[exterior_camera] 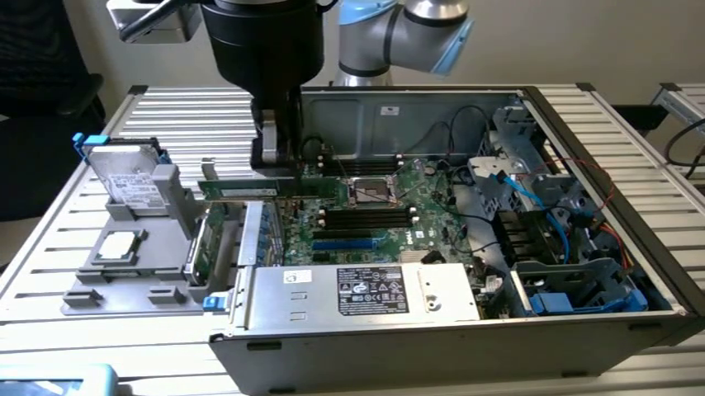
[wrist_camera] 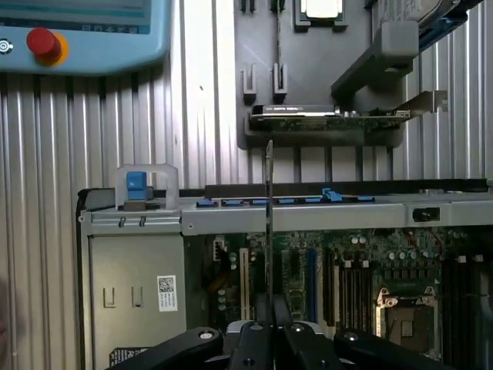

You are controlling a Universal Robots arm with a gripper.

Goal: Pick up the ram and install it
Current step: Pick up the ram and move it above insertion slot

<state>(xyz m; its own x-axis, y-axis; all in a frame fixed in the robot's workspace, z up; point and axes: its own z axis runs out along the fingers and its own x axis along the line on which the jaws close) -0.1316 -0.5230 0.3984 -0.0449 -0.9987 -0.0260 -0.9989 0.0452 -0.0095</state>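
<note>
Ram (exterior_camera: 243,191) edge-on inside gripper (wrist_camera: 269,310)

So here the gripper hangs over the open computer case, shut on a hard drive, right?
Not a hard drive: the gripper is shut on the ram, a thin green stick, over the open computer case. The exterior view shows it; the hard drive stands outside the case.
</note>
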